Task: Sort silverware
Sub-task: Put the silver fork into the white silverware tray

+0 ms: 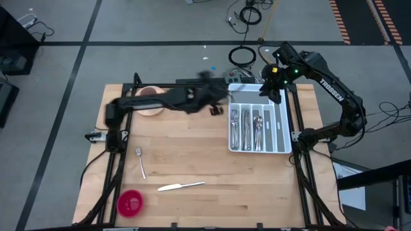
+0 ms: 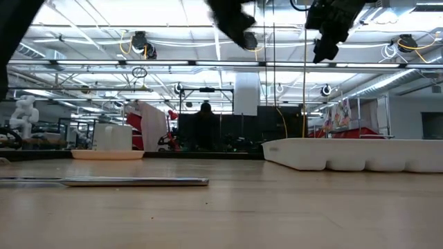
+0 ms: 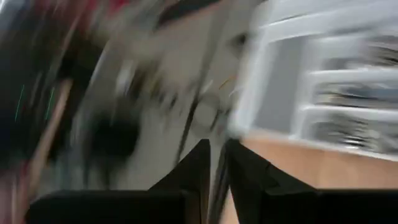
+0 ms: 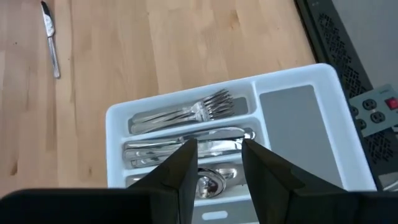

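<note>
left arm stretched across the far side of the table, its gripper [image 1: 216,110] blurred, above the wood just beside the white tray [image 1: 280,149]; fingers [image 3: 198,163] a narrow gap apart, nothing seen between them. right arm bent over the tray's far end, right gripper [image 4: 214,163] hanging high above it, fingers parted, nothing between them. most silverware [image 1: 248,126] lies sorted in the tray compartments; a fork [image 1: 140,160] and a knife [image 1: 181,187] lie loose on the near part of the table. left wrist view too smeared to read detail. pale wooden table [image 1: 192,154], red disc [image 1: 129,203] at near left corner, pink cup [image 1: 151,97] on its saucer at far left, partly hidden by the arm. grey floor with cables beyond.
</note>
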